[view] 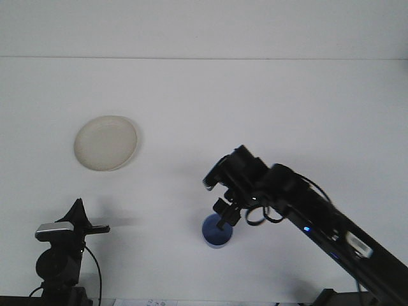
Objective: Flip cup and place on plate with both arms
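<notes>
a robot test lab: a bare white table (268, 108) against a plain white wall (204, 25), with two black arms mounted at its near edge.

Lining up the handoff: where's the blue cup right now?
In the front view, the blue cup sits low and just right of centre on the table, directly under the right hand, far from the plate at upper left.

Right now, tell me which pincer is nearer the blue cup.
Right. The right pincer is directly at the blue cup, at its upper rim. The left pincer sits far off to the cup's left, near the table's front edge.
</notes>
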Controlling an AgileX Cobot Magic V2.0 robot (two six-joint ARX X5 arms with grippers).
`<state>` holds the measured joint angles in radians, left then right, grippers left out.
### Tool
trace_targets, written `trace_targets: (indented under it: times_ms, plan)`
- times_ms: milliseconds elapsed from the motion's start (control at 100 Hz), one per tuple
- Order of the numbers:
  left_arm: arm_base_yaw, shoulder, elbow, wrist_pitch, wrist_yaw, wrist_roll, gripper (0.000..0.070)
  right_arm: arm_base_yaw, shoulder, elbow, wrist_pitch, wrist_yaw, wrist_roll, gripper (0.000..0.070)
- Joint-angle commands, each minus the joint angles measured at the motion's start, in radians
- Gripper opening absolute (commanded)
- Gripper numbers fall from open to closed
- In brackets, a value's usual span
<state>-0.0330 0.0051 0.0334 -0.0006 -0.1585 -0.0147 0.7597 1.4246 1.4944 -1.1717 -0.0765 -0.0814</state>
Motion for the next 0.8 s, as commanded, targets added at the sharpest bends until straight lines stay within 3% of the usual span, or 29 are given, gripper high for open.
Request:
trace_targets:
  times_ms: [0, 190, 430, 730, 790]
  plan:
    - [0.002, -0.002, -0.019, 0.010, 0.000, -0.005, 0.0016, 0.002, -0.095, 0.015, 0.026, -0.001, 0.000, 0.0360]
    - [0.002, -0.002, -0.019, 0.010, 0.000, -0.005, 0.0016, -0.002, -0.426, -0.118, 0.158, 0.003, 0.008, 0.0358]
    - [0.002, -0.002, -0.019, 0.013, 0.000, -0.015, 0.0016, -0.002, -0.860, -0.500, 0.398, 0.005, 0.084, 0.0358]
    - [0.002, -0.002, -0.018, 0.045, 0.003, -0.366, 0.0016, -0.002, -1.174, -0.737, 0.463, 0.007, 0.108, 0.0358]
    - [0.002, -0.002, -0.001, 0.063, 0.040, -0.430, 0.0015, -0.002, -1.189, -0.742, 0.461, 0.012, 0.108, 0.0358]
